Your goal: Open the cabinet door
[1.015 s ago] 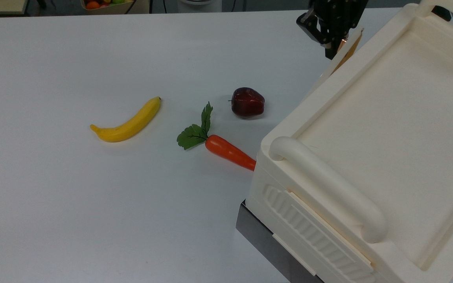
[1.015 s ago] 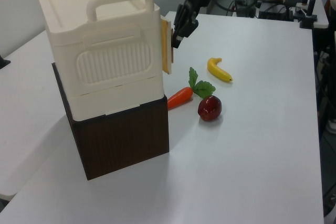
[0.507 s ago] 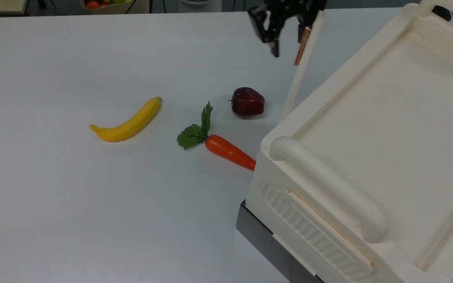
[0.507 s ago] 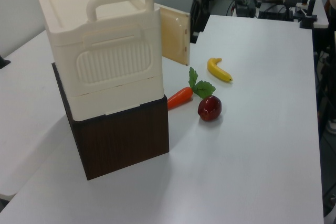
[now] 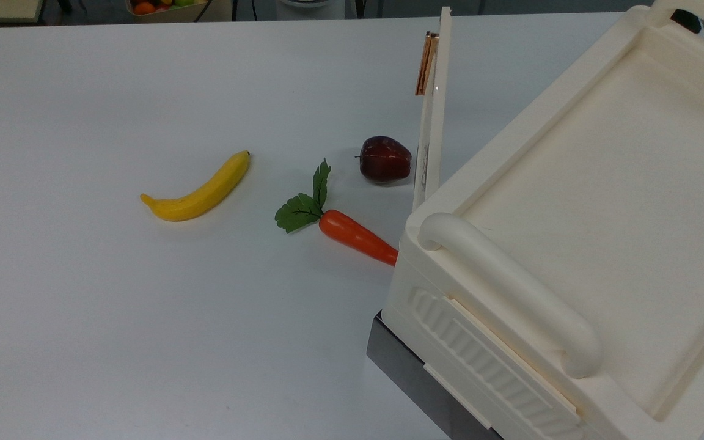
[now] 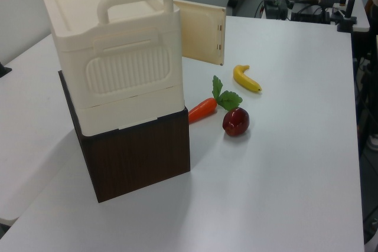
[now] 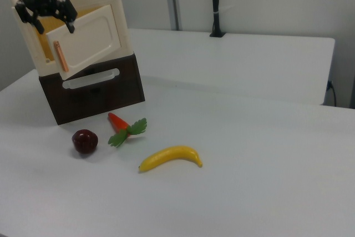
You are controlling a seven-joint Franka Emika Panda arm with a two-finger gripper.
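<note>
One hand [image 7: 47, 18], upper left of the right view, fingers spread, poised above the cabinet door's [image 7: 89, 40] top edge without gripping it. Door stands swung open from the cream cabinet [image 6: 112, 57], copper strip [image 5: 426, 63] on its free end. On the tabletop [image 5: 113, 318]: apple [image 5: 385, 159], carrot [image 5: 357, 236], banana [image 5: 197, 190].

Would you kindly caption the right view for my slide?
Claw open above the swung-open cabinet door; apple, carrot and banana lie on the table.
</note>
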